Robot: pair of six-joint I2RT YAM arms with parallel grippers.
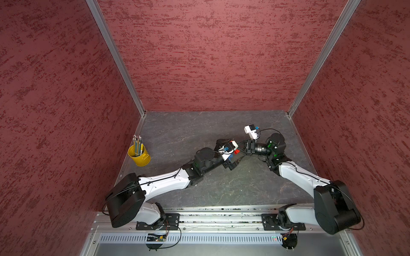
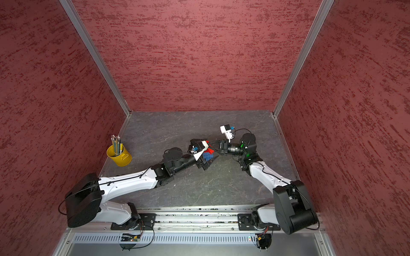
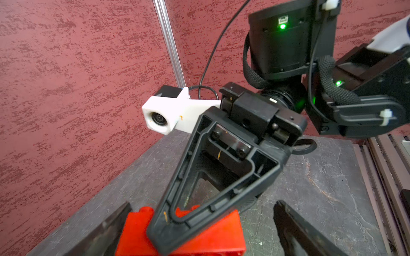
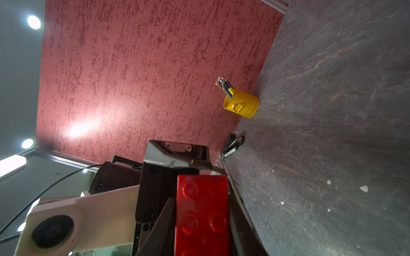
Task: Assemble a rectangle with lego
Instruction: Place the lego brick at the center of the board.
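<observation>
Closest to you, your left gripper (image 3: 203, 205) has its jaws spread wide, one on each side of the red-and-blue rectangle (image 2: 208, 154). The rectangle is up over the middle of the desk (image 1: 221, 188), and your right gripper (image 1: 239, 151) has it, jaws clamped tight on the red end. Off by the left wall, the yellow pencil cup (image 1: 139, 156) stands on the desk, well apart from both arms.

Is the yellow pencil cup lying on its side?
No, the yellow pencil cup stands upright, open end up, with pencils sticking out.
</observation>
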